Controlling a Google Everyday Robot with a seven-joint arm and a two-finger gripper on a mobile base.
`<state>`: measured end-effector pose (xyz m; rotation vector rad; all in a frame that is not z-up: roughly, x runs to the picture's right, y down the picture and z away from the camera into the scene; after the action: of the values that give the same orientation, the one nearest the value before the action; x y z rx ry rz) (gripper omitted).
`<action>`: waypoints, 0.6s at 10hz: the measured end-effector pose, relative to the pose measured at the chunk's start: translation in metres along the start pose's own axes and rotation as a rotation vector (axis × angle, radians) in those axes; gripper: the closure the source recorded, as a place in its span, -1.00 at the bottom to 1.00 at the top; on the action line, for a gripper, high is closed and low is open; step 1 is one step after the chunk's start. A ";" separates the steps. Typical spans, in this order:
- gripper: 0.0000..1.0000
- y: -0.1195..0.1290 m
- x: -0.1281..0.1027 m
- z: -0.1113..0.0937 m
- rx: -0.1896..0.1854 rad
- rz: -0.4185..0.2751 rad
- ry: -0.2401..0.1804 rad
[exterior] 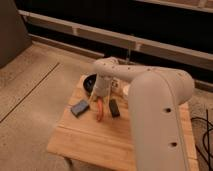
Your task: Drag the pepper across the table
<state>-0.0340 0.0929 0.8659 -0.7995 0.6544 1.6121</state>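
Since drag needs contact, hand (98, 101) sits low at far end of pepper (100, 113); open or closed, cannot tell. Pepper lies mid-table (80, 145), between blue-grey block (79, 107) and black bar (114, 108), probably leaving drag lane toward near edge.

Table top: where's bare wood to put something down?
Free: the near strip of the table, between the front edge and the row of blue-grey block, pepper and black bar. Crowded: far half, with the dark bowl and the pincer at the pepper's far end. Right side hidden by the arm.
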 end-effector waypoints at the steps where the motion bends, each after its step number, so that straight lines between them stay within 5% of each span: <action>1: -0.30 -0.005 -0.004 0.001 0.020 0.004 0.007; 6: -0.30 0.006 -0.015 0.019 0.079 -0.012 0.034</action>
<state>-0.0412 0.0972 0.8893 -0.7728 0.7318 1.5556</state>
